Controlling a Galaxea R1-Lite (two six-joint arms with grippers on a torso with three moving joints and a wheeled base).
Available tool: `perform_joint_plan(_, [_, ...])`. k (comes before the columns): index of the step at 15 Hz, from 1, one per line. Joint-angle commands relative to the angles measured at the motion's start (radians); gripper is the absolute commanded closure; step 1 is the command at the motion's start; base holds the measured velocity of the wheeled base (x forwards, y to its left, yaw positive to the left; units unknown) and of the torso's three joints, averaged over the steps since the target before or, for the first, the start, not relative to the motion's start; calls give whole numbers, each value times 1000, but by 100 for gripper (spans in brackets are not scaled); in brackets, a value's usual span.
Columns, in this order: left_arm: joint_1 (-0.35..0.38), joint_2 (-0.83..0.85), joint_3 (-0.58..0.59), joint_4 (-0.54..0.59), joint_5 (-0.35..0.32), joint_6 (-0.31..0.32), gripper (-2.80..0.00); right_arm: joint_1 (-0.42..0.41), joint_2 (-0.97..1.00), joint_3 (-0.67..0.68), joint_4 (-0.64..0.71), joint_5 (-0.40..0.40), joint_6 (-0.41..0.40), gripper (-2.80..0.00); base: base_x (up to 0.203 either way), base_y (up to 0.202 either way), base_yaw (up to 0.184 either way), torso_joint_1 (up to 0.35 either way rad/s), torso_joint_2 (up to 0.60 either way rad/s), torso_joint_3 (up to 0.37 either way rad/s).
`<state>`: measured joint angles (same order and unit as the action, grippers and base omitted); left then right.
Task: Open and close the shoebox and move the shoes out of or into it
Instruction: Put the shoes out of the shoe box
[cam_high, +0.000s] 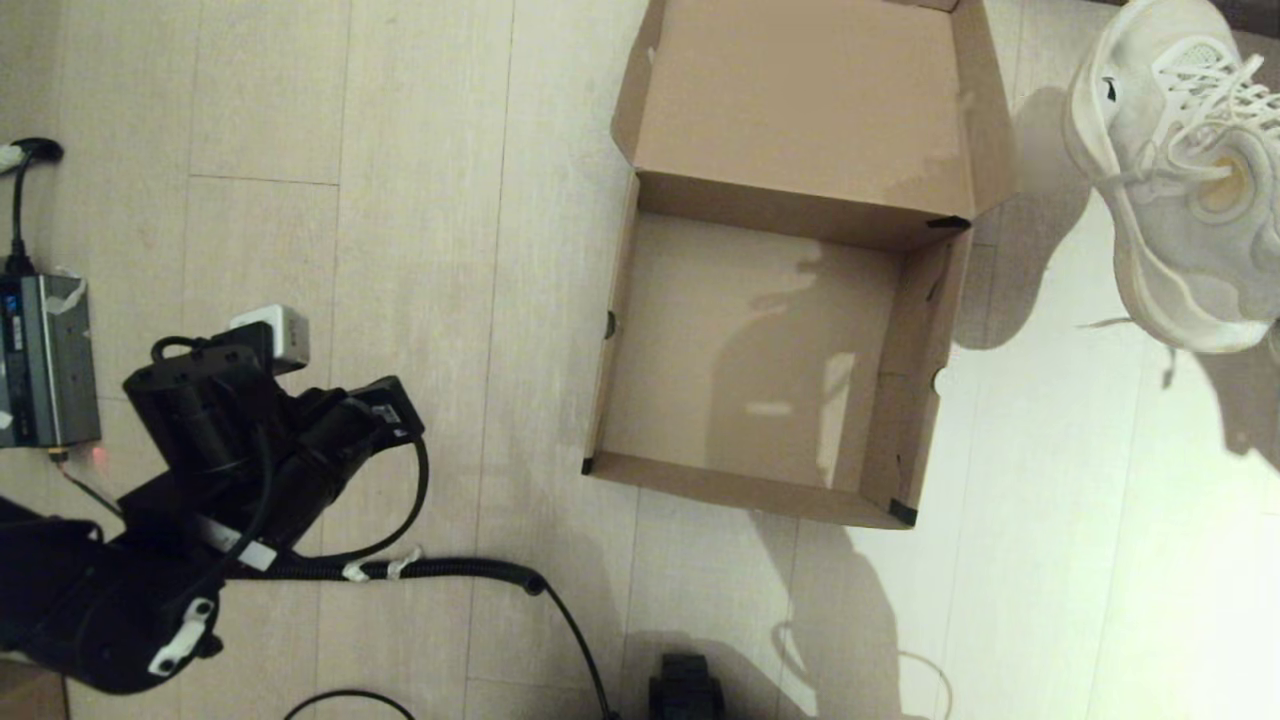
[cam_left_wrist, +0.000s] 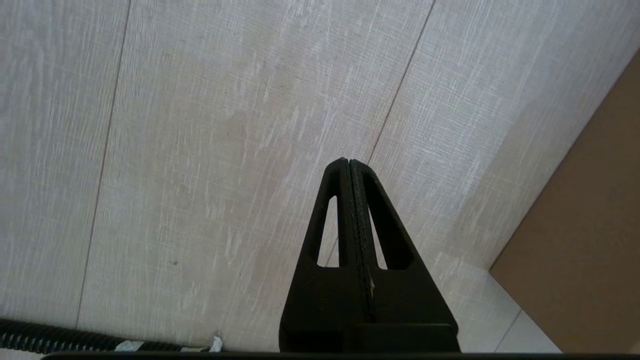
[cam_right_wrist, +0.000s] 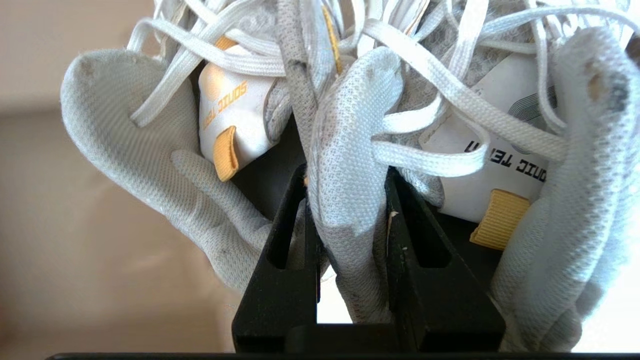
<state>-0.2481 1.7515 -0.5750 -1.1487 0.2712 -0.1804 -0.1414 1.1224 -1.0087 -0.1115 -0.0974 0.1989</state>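
Right claw (cam_right_wrist: 347, 210) clamps the 2 inner collars of the shoes (cam_right_wrist: 350, 115) together, so both hang from 1 pinch. To box them well, I'd keep that squeeze firm and carry them level over the open box (cam_high: 770, 350) before lowering. Only the right wrist view shows this grip; the head view shows 1 shoe, right of the box above the floor (cam_high: 400, 200). Left claw (cam_left_wrist: 349, 167), fingers together, idles left of the box.

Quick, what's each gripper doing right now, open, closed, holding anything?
Left gripper: closed, holding nothing, above the floor.
Right gripper: closed on the shoes, pinching their inner collars together.
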Motion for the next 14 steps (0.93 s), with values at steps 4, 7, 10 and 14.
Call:
perform_joint_plan(4, [4, 10, 10, -6, -27, -24, 0, -87, 155, 0, -59, 18, 4, 0, 0, 0, 0, 0, 0, 0])
perform_joint_plan(7, [4, -9, 6, -6, -29, -22, 0, -86, 271, 4, -122, 73, 12, 0, 0, 0, 0, 0, 0, 0])
perform_joint_plan(10, [4, -12, 6, -6, -29, -21, 0, -86, 404, 9, -240, 84, 13, 0, 0, 0, 0, 0, 0, 0])
perform_joint_plan(14, [4, 0, 3, -6, -29, -17, 0, -85, 481, 47, -339, 125, 16, 0, 0, 0, 0, 0, 0, 0])
